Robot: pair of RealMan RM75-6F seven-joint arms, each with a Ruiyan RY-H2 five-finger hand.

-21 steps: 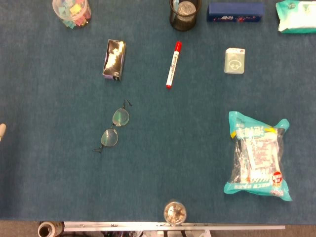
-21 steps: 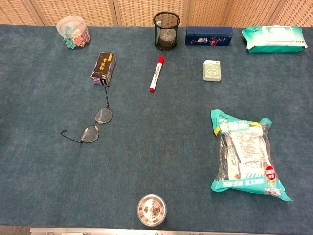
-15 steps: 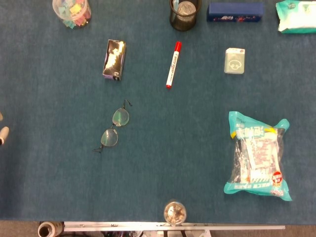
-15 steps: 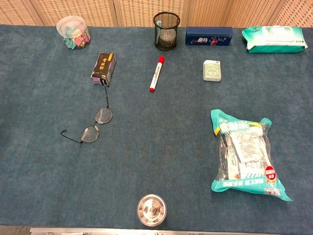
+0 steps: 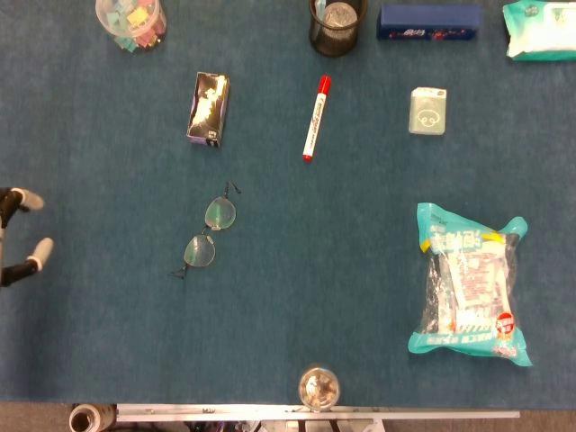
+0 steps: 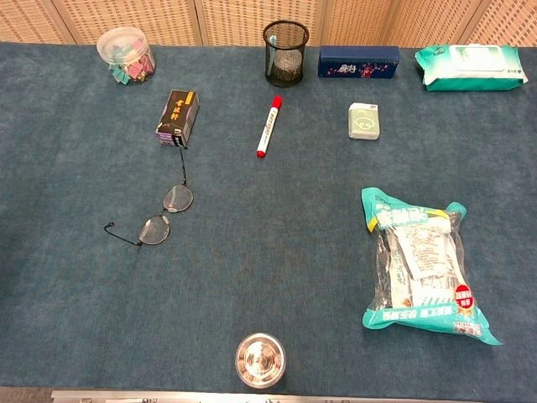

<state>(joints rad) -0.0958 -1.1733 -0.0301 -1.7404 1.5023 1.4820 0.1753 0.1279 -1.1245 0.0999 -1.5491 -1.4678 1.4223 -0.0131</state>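
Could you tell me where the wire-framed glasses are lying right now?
The wire-framed glasses lie unfolded on the blue cloth, left of centre in both views, just below the small dark box, with the left hand entering at the head view's left edge.

A red-capped marker [image 5: 314, 118] lies at the middle of the blue cloth-covered table [image 5: 288, 297], a black mesh pen cup [image 5: 337, 25] and a dark blue case [image 5: 428, 22] behind it. A wipes pack [image 5: 540, 29] sits far right, a clip jar [image 5: 131, 22] far left. A teal snack bag [image 5: 470, 283] lies near right; a steel cup [image 5: 319, 388] at the near edge.
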